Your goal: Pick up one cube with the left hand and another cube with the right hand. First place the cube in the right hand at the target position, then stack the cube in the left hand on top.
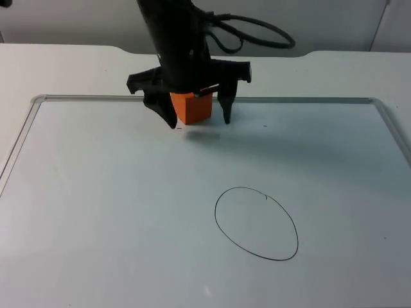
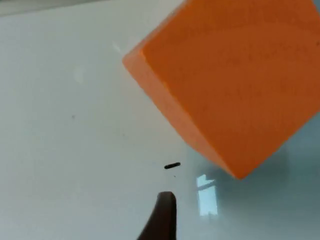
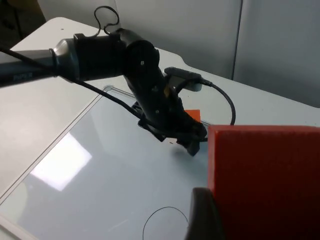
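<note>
**Only the red cube lifted; the drop onto the drawn oval comes first**

Top view: the left gripper (image 1: 198, 119) hangs above the whiteboard (image 1: 96, 212), its fingers spread wide, and the orange cube (image 1: 191, 107) stands on the board between them, not held. A faint shadow lies by it on the board. The drawn oval (image 1: 256, 223), presumably the target, lies well apart from this gripper, nearer the camera. Unless the cube is gripped well, I judge it could tilt or slip on the way to the stack.

Left wrist view: the orange cube (image 2: 235, 80) looms close, turned corner-down, so it is askew to the gripper. That skew, not readable from above, could make it land crooked on the lower cube.

Right wrist view: the right gripper (image 3: 235, 220) carries a red cube (image 3: 264, 182) pressed against its dark fingertip (image 3: 202, 216); I cannot tell how wide it stands. Beyond it the oval (image 3: 165, 222) is close, the left gripper (image 3: 180, 137) farther off. The risk is releasing off-centre.
</note>
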Robot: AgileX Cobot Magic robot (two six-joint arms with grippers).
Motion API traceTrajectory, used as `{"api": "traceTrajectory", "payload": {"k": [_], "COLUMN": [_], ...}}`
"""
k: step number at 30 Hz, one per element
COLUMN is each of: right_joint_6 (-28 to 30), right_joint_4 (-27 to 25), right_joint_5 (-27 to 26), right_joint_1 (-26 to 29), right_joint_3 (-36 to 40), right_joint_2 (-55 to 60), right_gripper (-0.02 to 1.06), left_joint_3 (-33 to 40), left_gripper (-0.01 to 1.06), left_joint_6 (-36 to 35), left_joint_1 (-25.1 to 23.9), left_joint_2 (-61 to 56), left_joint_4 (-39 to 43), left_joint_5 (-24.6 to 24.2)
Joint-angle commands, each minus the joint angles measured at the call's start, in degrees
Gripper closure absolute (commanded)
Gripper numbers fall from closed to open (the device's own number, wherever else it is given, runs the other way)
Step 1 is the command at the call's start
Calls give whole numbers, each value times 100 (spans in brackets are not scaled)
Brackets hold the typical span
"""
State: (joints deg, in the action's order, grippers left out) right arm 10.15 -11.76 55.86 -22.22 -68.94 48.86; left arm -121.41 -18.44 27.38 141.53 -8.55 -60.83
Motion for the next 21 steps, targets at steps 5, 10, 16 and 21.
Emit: {"api": "traceTrajectory", "payload": {"k": [5,10,16,21], "right_joint_6": [53,103,103,101], "right_joint_4": [6,6,6,41], "right_joint_5": [-89,-111,-111,-111], "right_joint_1": [-25,-25,-25,-25], "right_joint_3": [33,33,33,33], "right_joint_2": [-5,-5,-5,-5], "right_gripper": [105,105,105,105], "left_joint_3": [-56,-56,-56,-56], "left_gripper": [27,27,27,14], "left_joint_6": [-233,-267,-299,239], "left_joint_1": [83,82,82,82], "left_joint_2": [-179,-256,-324,-324], "left_joint_4": [54,59,34,-159], "left_joint_5": [277,645,966,939]}}
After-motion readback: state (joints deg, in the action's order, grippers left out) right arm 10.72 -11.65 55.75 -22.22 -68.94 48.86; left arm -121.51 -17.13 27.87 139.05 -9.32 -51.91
